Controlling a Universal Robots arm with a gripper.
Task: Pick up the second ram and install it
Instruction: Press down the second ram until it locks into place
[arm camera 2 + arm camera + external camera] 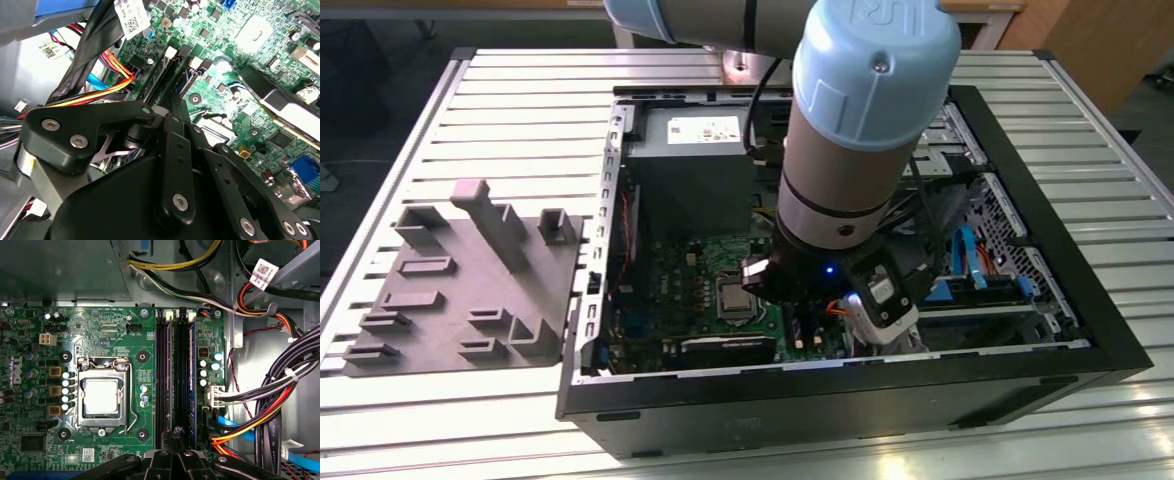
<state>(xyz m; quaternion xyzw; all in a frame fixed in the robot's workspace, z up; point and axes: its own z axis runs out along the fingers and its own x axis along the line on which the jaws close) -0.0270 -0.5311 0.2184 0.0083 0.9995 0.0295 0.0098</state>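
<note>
Black linkage bars of the gripper (177,432) lie closest to the lens in both wrist views. They converge to a point where the fingers (176,112) stand together, with no gap visible between them. Their tips hang just above the ram slots (175,375), in line with one of the middle black channels. The ram itself cannot be told apart from these dark slots, and no module can be made out between the pads.

Across the exterior view from its left, a grey moulded fixture (467,290) lies flat on the slatted metal table (520,90), just beside the open computer case (854,400). Inside the case a grey power supply (687,150) sits at the far end, with the green motherboard (674,265) below it. The arm (854,130), with its pale blue joint, reaches down into the middle of the case over the board. A blue cable (967,255) runs along the bay at the exterior view's right.

In the first wrist view the processor socket (102,397), its bare metal lid held under a lever, sits beside the slots. On their other side lies a bundle of black, orange and red cables (280,390).
</note>
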